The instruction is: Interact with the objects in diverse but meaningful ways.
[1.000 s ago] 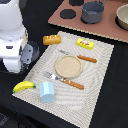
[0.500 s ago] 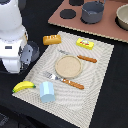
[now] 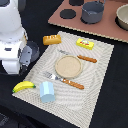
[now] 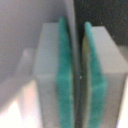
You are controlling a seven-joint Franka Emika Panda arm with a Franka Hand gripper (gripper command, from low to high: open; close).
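Observation:
On the striped placemat (image 3: 97, 95) lie a yellow banana (image 3: 23, 86), a light blue cup (image 3: 47, 91), an orange-brown bread loaf (image 3: 51, 39) and a flat yellow packet (image 3: 85, 44). The dark grey pot (image 3: 92, 12) stands on the brown toy stove (image 3: 112, 31). My white arm (image 3: 12, 45) rises at the exterior view's left, beside the mat, and its fingers show there. In the wrist view my gripper (image 4: 77, 75) is still closing. Its green pads (image 4: 64, 85) stand almost together with a pan's thin grey rim between them.
A tan plate (image 3: 68, 66) sits mid-mat, with a fork (image 3: 64, 80) on its near side and a knife (image 3: 80, 56) on its far side, both orange-handled. A beige bowl (image 3: 123, 15) stands at the stove's end on the exterior view's right. Dark burner discs (image 3: 66, 13) mark the stove.

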